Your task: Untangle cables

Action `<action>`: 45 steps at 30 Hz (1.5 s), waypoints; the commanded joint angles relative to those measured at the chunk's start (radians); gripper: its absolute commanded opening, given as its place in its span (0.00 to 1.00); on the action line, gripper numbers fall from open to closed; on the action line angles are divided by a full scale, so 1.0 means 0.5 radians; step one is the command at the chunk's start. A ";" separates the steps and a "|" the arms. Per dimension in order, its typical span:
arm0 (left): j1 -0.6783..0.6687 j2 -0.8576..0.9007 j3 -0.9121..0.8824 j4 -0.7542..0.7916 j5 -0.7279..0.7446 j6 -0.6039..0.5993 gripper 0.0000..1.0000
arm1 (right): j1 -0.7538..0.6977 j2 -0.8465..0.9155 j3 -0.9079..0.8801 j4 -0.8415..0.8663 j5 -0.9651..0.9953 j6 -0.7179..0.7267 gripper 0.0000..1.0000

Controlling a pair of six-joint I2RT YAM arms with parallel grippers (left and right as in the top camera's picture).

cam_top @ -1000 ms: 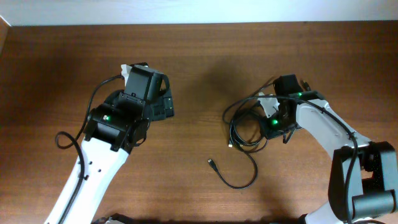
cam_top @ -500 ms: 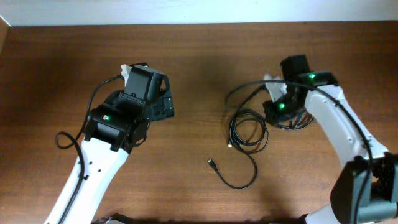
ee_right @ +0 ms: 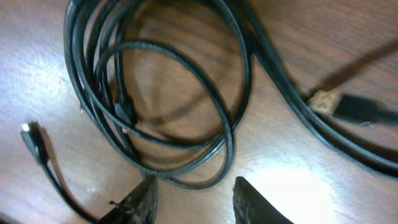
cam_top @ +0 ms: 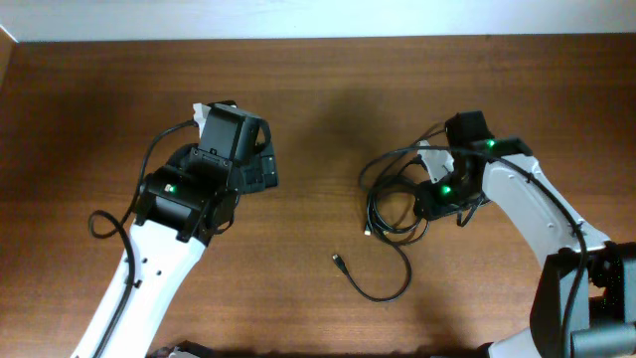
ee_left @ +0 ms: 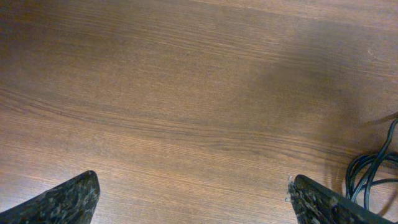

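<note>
**benchrat:** So where's the mess sitting, and how do you reckon it'll handle?

**me:** The cables (cam_top: 397, 211) are on the right half of the table (cam_top: 318, 89), about midway between near and far. The main bit is a coil (ee_right: 168, 93) of several thin black loops lying flat on each other. One loose cord (cam_top: 408, 270) trails off toward the near side and ends in a small plug (cam_top: 338, 261). There's also a brass-tipped connector (ee_right: 339, 106) just beside the coil. My guess is they're light, floppy and a bit springy from being wound, so one loop will drag its neighbours along rather than slide free. The jacket looks smooth too, so a pinch on mid-cord could slip.

**benchrat:** Where would you grab, then?

**me:** Just behind a plug, where the moulded end gives the fingers something to stop against. Then I'd draw that end out away from the coil. The loose cord's plug looks easiest, since nothing lies over it.

**benchrat:** And the grippers?

**me:** The right gripper (ee_right: 196, 200) hangs at the right-hand edge of the coil with its jaws partway apart. There's bare wood between them, and it's holding nothing as far as I can see. The left gripper (ee_left: 198, 200) is spread wide over bare table well to the left. It only catches a bit of cable at the right edge of its view.
</note>
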 commanded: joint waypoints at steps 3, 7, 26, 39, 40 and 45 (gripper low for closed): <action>0.011 -0.037 0.005 -0.002 -0.001 -0.025 0.99 | -0.008 -0.008 -0.179 0.127 -0.108 0.056 0.37; 0.011 -0.037 0.005 -0.002 -0.001 -0.026 0.99 | -0.008 -0.008 -0.309 0.298 -0.054 0.056 0.37; 0.011 -0.037 0.005 -0.002 -0.001 -0.025 0.99 | -0.265 -0.008 -0.216 0.207 -0.034 0.162 0.34; 0.011 -0.037 0.005 -0.002 -0.001 -0.026 0.99 | -0.239 -0.008 -0.426 0.450 -0.423 0.053 0.30; 0.011 -0.037 0.005 -0.002 -0.001 -0.025 0.99 | -0.239 -0.008 -0.491 0.529 -0.448 0.053 0.28; 0.011 -0.037 0.005 -0.002 -0.001 -0.026 0.99 | -0.239 -0.008 -0.687 0.781 -0.661 0.054 0.27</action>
